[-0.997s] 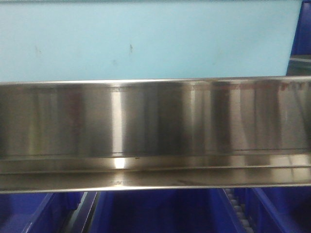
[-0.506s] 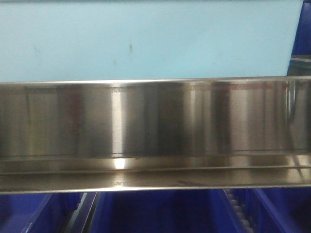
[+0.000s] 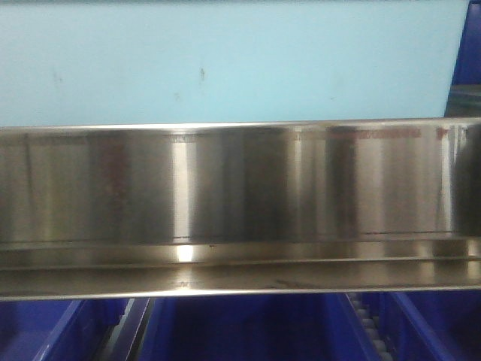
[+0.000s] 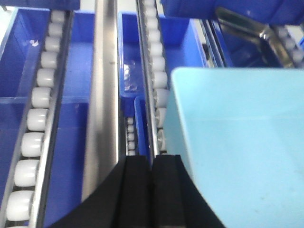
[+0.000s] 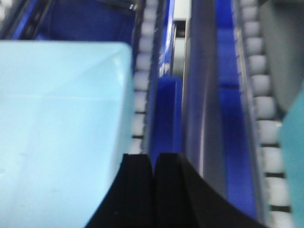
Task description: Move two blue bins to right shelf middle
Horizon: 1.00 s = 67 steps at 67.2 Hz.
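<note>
A large pale cyan-blue rectangular plastic bin fills the top of the front view. Its smooth wall rises directly above the broad brushed stainless-steel front rail of the shelf level. I cannot tell whether its base rests behind that rail or hangs just over it. Smaller dark blue plastic bins sit on the level beneath.

The left gripper has its black jaws closed on each other with nothing between them, and the bin's wall lies just to its right. The right gripper mirrors this: jaws pressed together, empty, with the same pale wall just to its left. So the bin lies between the two arms. I judge it is carried or pushed by a squeeze from both sides, the closed jaws serving as stiff paddles because the bin is too wide for either to pinch.

White plastic rollers run in tracks below, which should let the bin slide inward. A sliver of pale blue at the right edge of the right wrist view may be the second bin, but too little shows.
</note>
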### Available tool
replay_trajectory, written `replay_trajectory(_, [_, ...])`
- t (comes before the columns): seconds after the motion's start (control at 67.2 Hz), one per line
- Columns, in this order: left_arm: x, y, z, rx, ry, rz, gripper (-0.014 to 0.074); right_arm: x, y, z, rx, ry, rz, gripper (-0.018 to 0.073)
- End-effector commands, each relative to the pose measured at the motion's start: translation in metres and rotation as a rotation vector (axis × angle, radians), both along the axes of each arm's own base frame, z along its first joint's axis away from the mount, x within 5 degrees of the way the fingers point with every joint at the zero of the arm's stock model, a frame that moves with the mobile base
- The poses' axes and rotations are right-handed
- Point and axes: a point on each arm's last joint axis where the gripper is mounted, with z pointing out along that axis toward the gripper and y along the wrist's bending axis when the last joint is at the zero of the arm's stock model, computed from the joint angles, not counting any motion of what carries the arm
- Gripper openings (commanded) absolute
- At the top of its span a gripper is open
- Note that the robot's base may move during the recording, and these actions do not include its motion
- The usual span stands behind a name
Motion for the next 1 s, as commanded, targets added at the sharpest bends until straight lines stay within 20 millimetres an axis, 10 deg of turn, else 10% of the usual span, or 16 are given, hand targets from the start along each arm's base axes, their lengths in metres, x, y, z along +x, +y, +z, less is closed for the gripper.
replay_trajectory(0.0, [0.004,-0.015,0.001,0.015,-0.003,-0.016,-0.0111,0.009,0.005,-0.001,-0.026,0.029,-0.001,-0.0148])
replay_trajectory(0.298, [0.024,-0.039,-0.011,0.031,0.053,-0.061,-0.007,0.026,0.014,-0.016,-0.028,0.067,0.011,-0.0137])
replay_trajectory(0.565, [0.028,-0.037,-0.017,0.024,0.122,0.014,0.029,0.029,0.017,-0.016,0.006,0.055,0.017,0.0304])
replay_trajectory(0.982, [0.05,-0.047,-0.053,0.04,0.273,0.033,0.0283,0.052,0.028,-0.056,0.016,0.222,0.02,0.0307])
